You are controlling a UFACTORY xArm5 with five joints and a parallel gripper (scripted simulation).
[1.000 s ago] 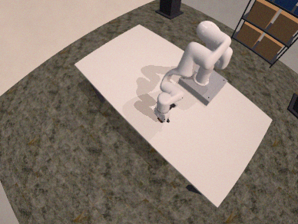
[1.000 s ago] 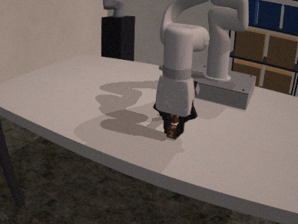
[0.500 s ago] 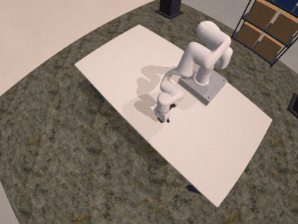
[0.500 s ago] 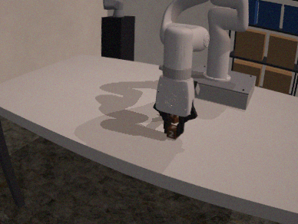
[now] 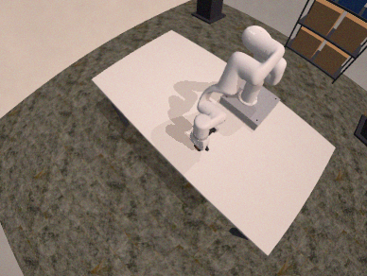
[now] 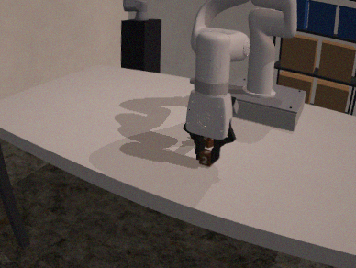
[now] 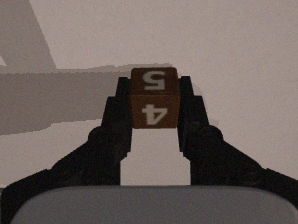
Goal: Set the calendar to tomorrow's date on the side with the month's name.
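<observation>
Wrist view shows the gripper [image 5: 201, 148] [image 6: 207, 155] [image 7: 154, 93] partly closed, its two fingers pressed against opposite sides of a brown cube [image 6: 205, 159] [image 7: 155, 98]. Its pale 5 and 4 appear upside down from there; the exterior view shows a 2 low between the fingers. The cube is over the tabletop [image 5: 232, 175] [image 6: 284, 184] [image 7: 240, 45], in front of the arm's grey base [image 5: 255, 127] [image 6: 266, 114]; whether it touches down is unclear. A second brown patch [image 6: 208, 141] above it is too obscured to identify.

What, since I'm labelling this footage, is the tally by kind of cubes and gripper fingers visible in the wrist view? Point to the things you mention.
Numbered cube [image 5: 198, 149] [image 6: 205, 159] [image 7: 155, 95]: 1
Gripper fingers [image 5: 207, 148] [image 6: 200, 147]: 2
Total: 3
</observation>
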